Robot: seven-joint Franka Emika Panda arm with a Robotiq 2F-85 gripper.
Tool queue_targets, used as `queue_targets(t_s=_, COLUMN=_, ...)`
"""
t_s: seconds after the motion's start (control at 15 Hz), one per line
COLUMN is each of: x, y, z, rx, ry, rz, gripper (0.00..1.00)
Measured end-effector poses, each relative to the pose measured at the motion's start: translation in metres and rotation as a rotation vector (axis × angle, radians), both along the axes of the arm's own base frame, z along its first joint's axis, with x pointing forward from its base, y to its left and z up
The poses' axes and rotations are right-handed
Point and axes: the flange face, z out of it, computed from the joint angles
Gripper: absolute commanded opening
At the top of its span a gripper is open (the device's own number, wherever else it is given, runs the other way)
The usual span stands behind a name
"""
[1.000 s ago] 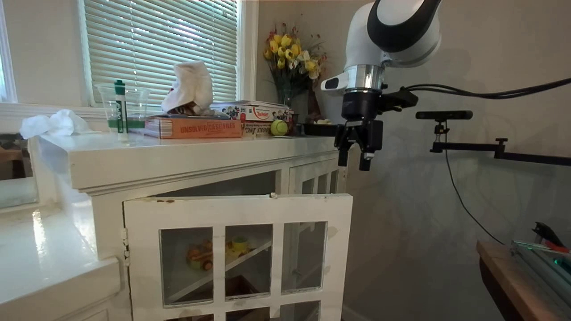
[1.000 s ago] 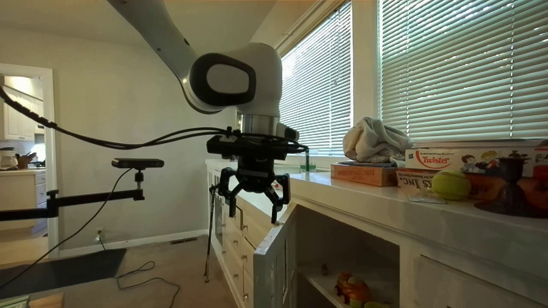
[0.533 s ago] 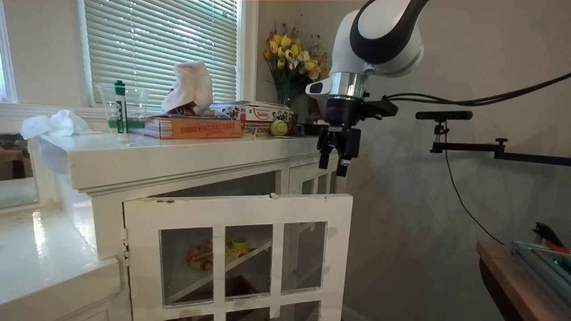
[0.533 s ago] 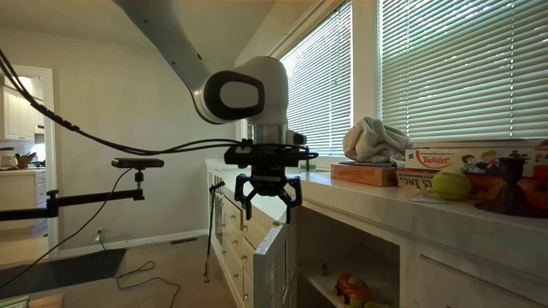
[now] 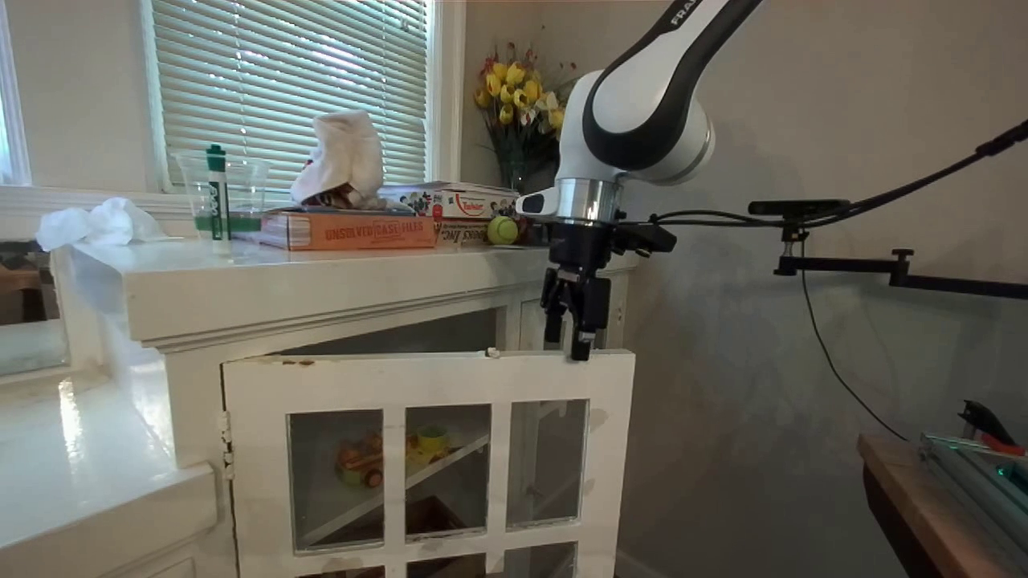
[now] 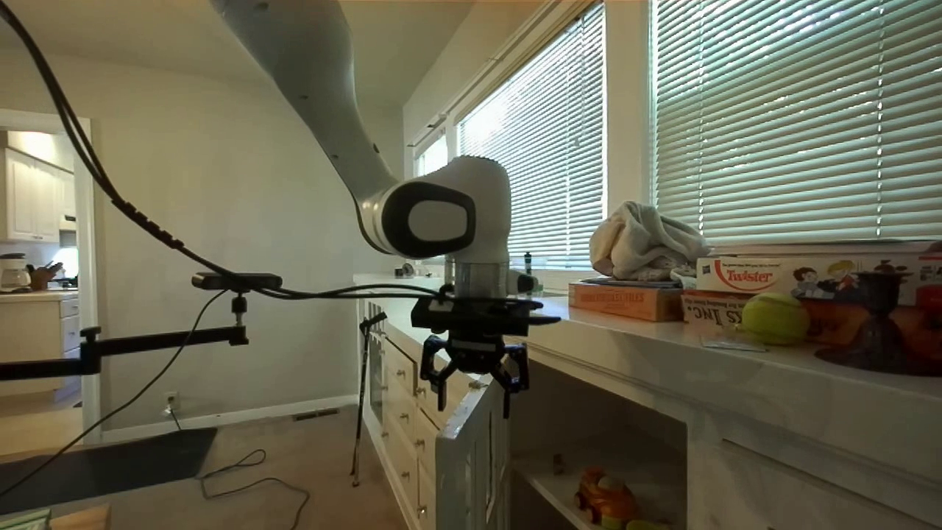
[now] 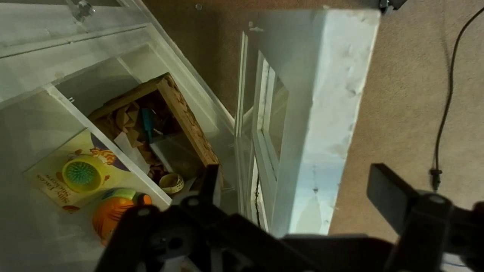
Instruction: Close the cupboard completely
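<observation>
White wood and small glass panes form the cupboard [image 5: 361,281] below the window blinds [image 5: 293,88], its door [image 5: 499,466] standing open under your gripper [image 6: 474,409]. You have the fingers [image 7: 391,196] spread apart, one to either side of the door's top edge in the wrist view; whether either touches it, you cannot tell.

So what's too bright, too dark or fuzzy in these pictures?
In both exterior views, the blinds glare brightly; in an exterior view, the low ledge has a shiny streak; in an exterior view, the cupboard looks dim inside; in the wrist view, the tool is dark and fuzzy, probably from being so close.
</observation>
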Motion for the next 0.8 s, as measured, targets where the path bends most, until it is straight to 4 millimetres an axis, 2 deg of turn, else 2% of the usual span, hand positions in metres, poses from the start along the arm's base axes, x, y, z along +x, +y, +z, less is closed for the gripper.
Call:
queue_targets(t_s=0.27, x=0.001, y=0.0, z=-0.021, rx=0.008, ry=0.031, rz=-0.013, gripper=1.0)
queue_targets(t_s=0.33, x=0.0, y=0.0, z=-0.022, rx=0.01, ry=0.034, rz=-0.02, gripper=0.95)
queue_targets(t_s=0.4, x=-0.002, y=-0.001, z=-0.022, rx=0.011, ry=0.037, rz=-0.027, gripper=0.74)
queue_targets(t_s=0.53, x=-0.005, y=-0.003, z=-0.024, rx=0.013, ry=0.044, rz=-0.042, gripper=0.68)
queue_targets(t_s=0.8, x=-0.008, y=-0.008, z=-0.024, rx=0.015, ry=0.048, rz=-0.068, gripper=0.38)
